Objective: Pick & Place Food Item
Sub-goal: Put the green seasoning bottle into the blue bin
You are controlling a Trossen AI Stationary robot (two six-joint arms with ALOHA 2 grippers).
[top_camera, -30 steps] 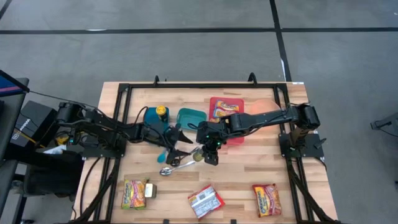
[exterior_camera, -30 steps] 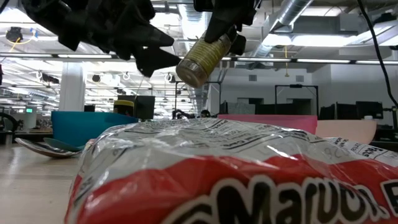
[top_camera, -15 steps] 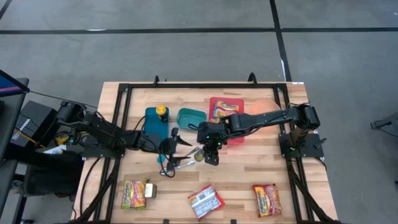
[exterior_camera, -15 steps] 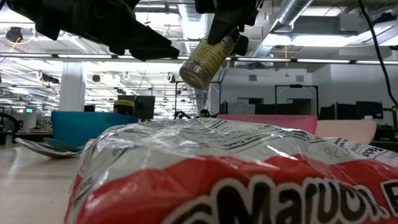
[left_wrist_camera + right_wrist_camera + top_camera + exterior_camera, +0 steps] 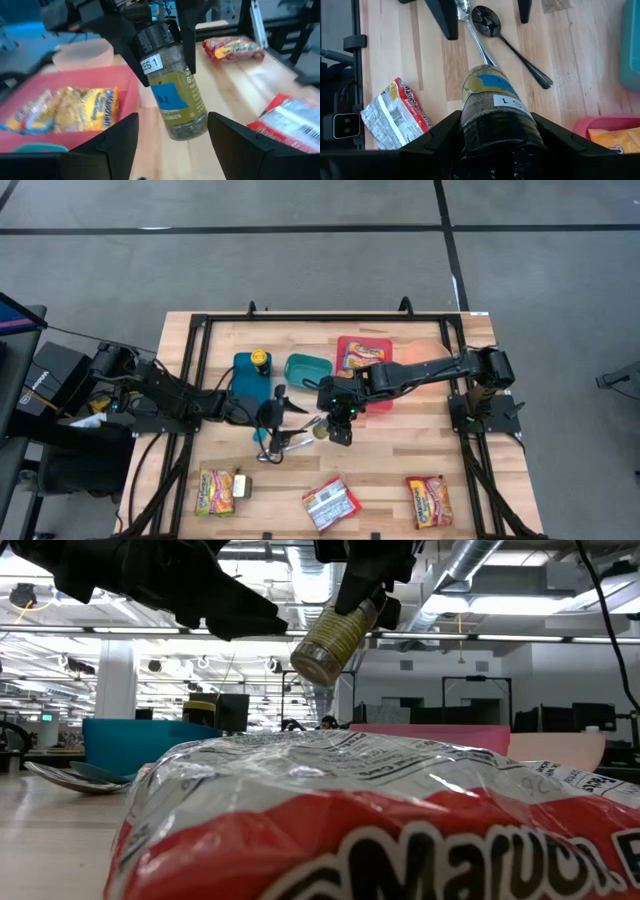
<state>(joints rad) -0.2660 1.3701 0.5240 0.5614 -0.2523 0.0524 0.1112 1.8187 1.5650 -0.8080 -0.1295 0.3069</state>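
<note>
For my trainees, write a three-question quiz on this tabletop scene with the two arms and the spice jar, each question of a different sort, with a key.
1. True or false: the right gripper holds the spice jar clear of the table.
2. Multiple choice: what lies in the red tray? A) a spoon B) a yellow noodle packet C) nothing
3. Fill in: on the wood under the jar lie two ____.

Key: 1 true, the low view shows the jar in the air; 2 B; 3 spoons. The left gripper stands open facing the jar.
</note>
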